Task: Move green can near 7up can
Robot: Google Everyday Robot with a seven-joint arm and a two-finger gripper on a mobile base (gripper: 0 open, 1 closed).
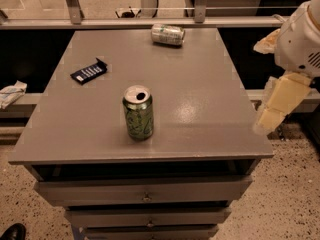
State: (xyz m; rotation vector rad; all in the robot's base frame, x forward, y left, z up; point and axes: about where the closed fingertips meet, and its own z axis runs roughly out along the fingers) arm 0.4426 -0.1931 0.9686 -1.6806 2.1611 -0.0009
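The green can [138,113] stands upright near the front middle of the grey table [200,109]; it is dark green with a yellow-green pattern and an open silver top. The 7up can [168,34], pale and silvery, lies on its side at the table's far edge, right of centre. My gripper [266,120] hangs off the table's right edge, below the white arm [300,39], pointing down and to the left. It is well to the right of the green can and holds nothing.
A dark blue flat packet [88,71] lies on the table's left part. The table top sits on a drawer unit [145,196]. A rail [125,21] runs behind the table. A white object [11,93] lies on a ledge at the left.
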